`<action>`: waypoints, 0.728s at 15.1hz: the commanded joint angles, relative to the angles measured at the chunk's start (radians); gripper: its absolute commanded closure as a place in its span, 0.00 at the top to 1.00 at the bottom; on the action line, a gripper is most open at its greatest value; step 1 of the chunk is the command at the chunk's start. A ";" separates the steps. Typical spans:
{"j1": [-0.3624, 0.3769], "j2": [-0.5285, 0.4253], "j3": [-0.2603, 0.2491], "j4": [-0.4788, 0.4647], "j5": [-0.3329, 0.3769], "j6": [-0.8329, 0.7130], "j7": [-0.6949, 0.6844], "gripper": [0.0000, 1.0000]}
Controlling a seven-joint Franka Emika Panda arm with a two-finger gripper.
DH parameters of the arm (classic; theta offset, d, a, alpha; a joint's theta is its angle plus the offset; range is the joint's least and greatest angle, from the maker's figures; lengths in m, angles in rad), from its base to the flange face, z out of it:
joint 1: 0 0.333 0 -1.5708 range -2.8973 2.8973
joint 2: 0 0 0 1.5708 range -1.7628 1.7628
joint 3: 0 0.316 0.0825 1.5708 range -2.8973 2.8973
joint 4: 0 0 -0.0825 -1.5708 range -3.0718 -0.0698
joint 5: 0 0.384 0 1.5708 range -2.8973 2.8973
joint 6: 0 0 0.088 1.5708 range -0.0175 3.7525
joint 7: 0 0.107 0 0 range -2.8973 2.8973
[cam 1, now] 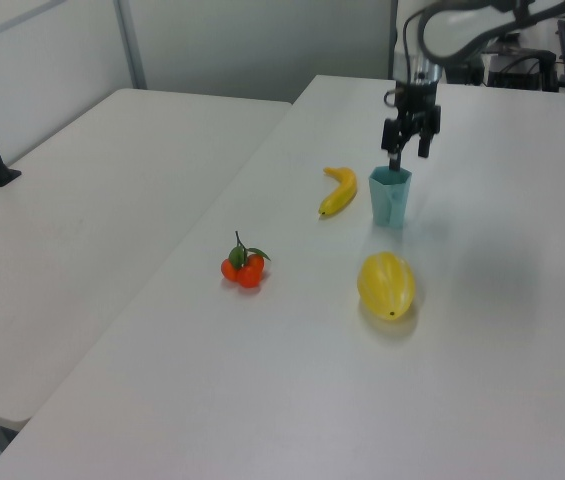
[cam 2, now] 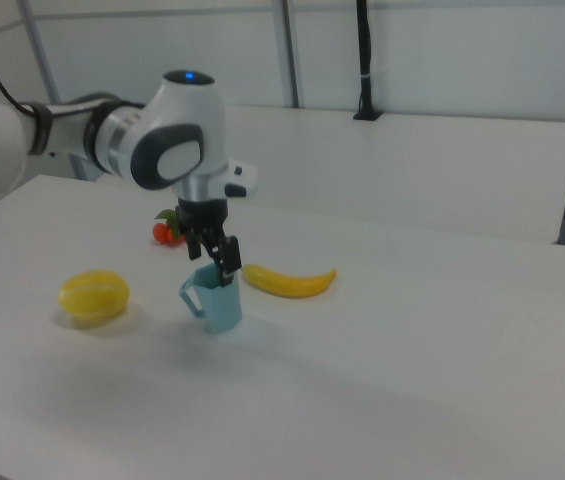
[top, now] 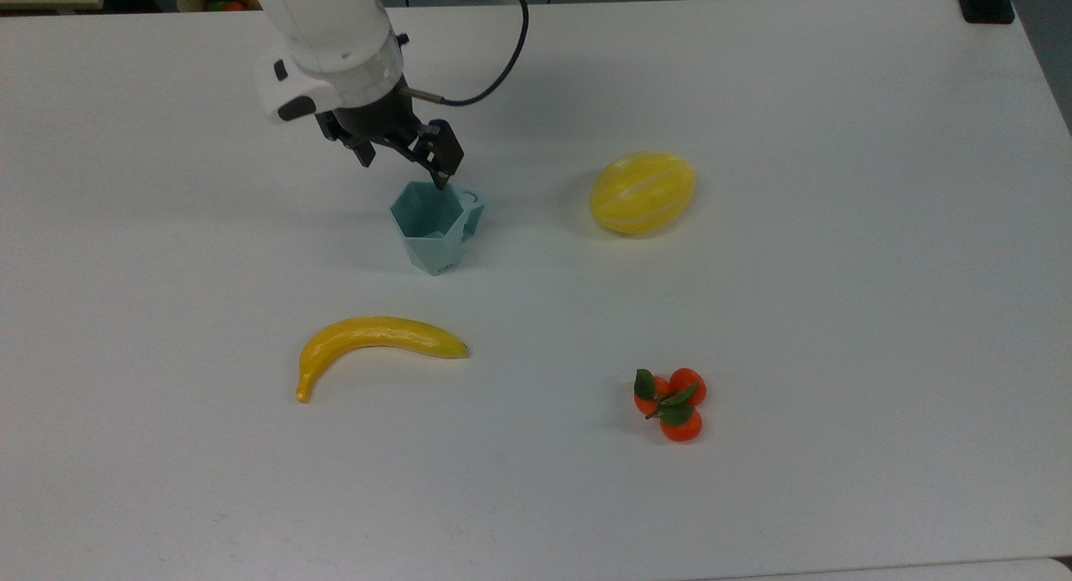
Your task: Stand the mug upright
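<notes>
Top view: the mug (top: 435,226) stands upright on the counter (top: 837,313); the pincer (top: 402,158), released, sits at its rim. Left view: one finger is just above the rim. Right view: lift straight up, clear of the handle.

- Landmark: mug (top: 435,227), upright on the white table (top: 837,313); its open mouth is partly blocked from above by the spread-fingered gripper (top: 402,158), which hangs just over the rim.
- Toward the top view's right of the mug: yellow melon (top: 642,192), a bare gap left between.
- Toward the top view's bottom: banana (top: 377,342), near, not touching.
- Lower right in the top view: tangerine cluster (top: 672,403), well apart.
- The top view's left of the mug: bare tabletop, unobstructed.
</notes>
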 commanded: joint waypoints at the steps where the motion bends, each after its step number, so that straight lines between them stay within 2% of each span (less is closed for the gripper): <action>1: -0.052 -0.085 -0.005 0.072 -0.006 -0.132 -0.088 1.00; 3: -0.091 -0.135 -0.004 0.095 -0.008 -0.172 -0.137 1.00; 6: -0.156 -0.224 -0.002 0.095 -0.008 -0.241 -0.291 1.00; 11: -0.234 -0.258 0.036 0.097 -0.029 -0.266 -0.307 1.00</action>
